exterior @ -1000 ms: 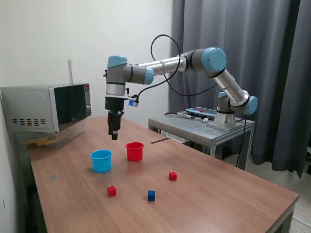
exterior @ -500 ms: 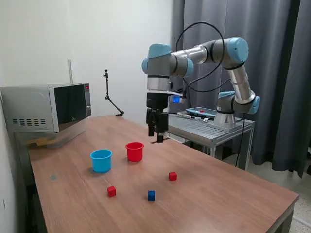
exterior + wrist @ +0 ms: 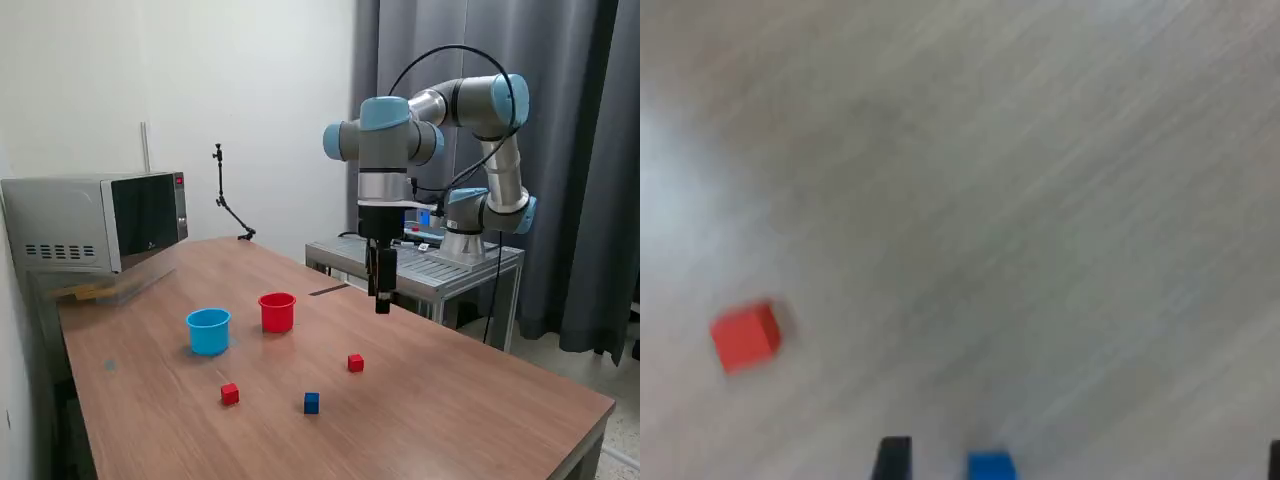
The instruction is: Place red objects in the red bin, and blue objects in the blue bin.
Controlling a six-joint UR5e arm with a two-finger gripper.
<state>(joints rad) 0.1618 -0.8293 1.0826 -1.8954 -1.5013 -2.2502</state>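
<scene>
From the exterior view, a microwave sits at the table's far corner on that view's left, and a thin black stand rises behind the table by the wall. A metal cart stands beyond the table's far edge, carrying my base. None of these lies between me and the cubes.

The blue cup and red cup stand upright, near each other but apart, toward the view's left. Nearer the front edge lie one red cube, a blue cube and a second red cube, all well apart with bare wood between them. I see only one blue cube on the table. The half of the table toward the view's right is open wood out to its edge.

My gripper hangs pointing straight down, high above the wood, with the second red cube below it and a little toward the view's left. It touches nothing. From here the fingers look close together, but I cannot tell how far they are parted.

In the wrist view everything is smeared. A red cube lies alone on the wood, and a blue cube is cut by the frame edge beside one dark fingertip. Nothing is between my fingers.
</scene>
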